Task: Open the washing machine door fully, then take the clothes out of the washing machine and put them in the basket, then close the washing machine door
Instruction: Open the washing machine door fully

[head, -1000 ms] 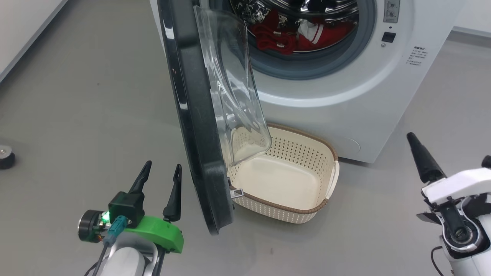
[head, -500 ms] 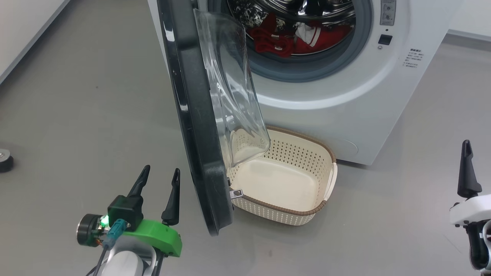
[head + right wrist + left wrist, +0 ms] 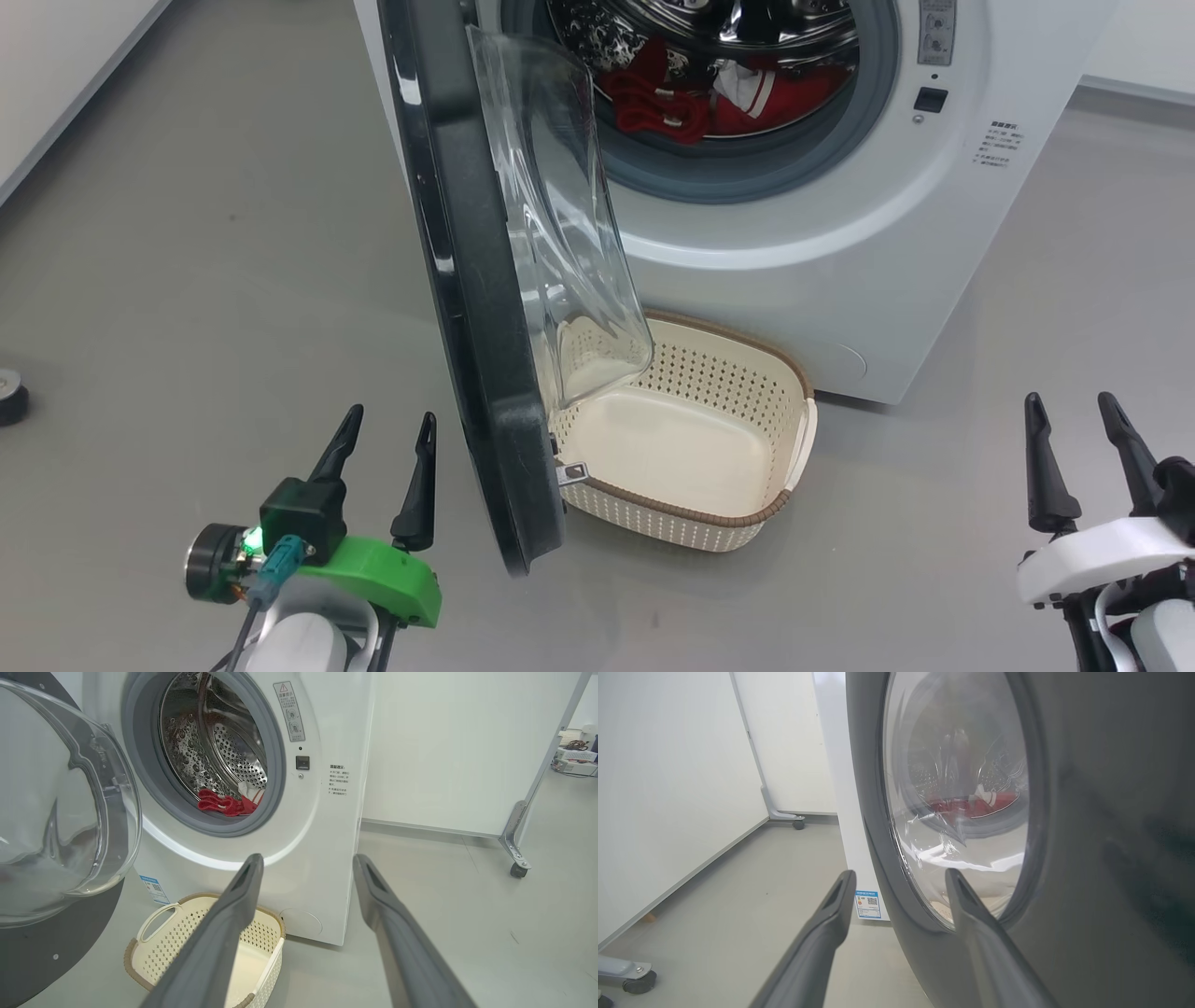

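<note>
One washing machine door (image 3: 467, 280) is swung open beside one basket (image 3: 728, 518), set before the one washing machine (image 3: 794, 233). Red clothes (image 3: 691, 98) (count unclear) are heaped in its drum (image 3: 219, 732). The left gripper (image 3: 391, 415) and right gripper (image 3: 1069, 401) are held spread, unladen.

One washing machine (image 3: 840, 233) at the far side, and one round door (image 3: 467, 280) on its left. One basket (image 3: 691, 509) on the floor just near of it. Two grippers now: the left gripper (image 3: 392, 413) near left, the right gripper (image 3: 1069, 399) near right, two dark fingers (image 3: 418, 485) apiece, so four in all. The clothes (image 3: 653, 107) make one red heap, and the number of pieces can't be told. One blue label sticker (image 3: 868, 904). One small black wheel (image 3: 11, 397) out left.
</note>
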Tool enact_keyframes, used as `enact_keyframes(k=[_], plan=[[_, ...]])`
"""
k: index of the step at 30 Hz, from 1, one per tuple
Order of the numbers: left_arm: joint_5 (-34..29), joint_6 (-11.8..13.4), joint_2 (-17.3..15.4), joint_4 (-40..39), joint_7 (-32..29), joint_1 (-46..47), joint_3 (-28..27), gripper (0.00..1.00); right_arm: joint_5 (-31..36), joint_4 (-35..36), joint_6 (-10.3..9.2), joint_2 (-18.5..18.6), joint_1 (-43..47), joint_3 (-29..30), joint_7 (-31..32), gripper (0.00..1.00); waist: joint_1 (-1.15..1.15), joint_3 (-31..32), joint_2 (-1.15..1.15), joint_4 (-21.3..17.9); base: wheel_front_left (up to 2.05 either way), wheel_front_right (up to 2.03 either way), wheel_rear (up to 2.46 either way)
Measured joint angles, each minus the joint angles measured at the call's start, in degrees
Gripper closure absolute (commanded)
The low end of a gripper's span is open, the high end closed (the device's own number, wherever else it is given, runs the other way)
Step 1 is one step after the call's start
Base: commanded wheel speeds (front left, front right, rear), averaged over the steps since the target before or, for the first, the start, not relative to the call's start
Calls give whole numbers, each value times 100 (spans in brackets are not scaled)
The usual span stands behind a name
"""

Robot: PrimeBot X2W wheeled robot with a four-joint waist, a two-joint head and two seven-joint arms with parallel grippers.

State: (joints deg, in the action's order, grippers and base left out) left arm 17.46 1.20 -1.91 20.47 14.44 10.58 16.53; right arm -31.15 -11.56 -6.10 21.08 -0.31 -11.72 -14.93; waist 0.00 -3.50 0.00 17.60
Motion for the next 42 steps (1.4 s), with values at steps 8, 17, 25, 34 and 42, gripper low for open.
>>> enact_keyframes(k=[8,17,25,34,42], plan=[[-1,0,0,22,0,-4,-33,0,252,137,-20,-331,140,-9,0,0,0,47,0,-36,0,0,0],[-9,-2,0,38,0,-7,-30,0,488,281,-55,-643,318,-137,0,0,0,77,0,-60,0,0,0],[-77,-27,0,74,0,-7,-14,0,695,376,-55,-887,352,-387,0,0,0,97,0,-66,0,0,0],[-77,-31,-1,83,0,-9,-18,0,844,416,-55,-1001,437,-400,0,0,0,105,0,-69,0,0,0],[-77,-31,-1,92,0,-9,-18,0,918,420,-56,-1022,470,-299,0,0,0,123,0,-73,0,0,0]])
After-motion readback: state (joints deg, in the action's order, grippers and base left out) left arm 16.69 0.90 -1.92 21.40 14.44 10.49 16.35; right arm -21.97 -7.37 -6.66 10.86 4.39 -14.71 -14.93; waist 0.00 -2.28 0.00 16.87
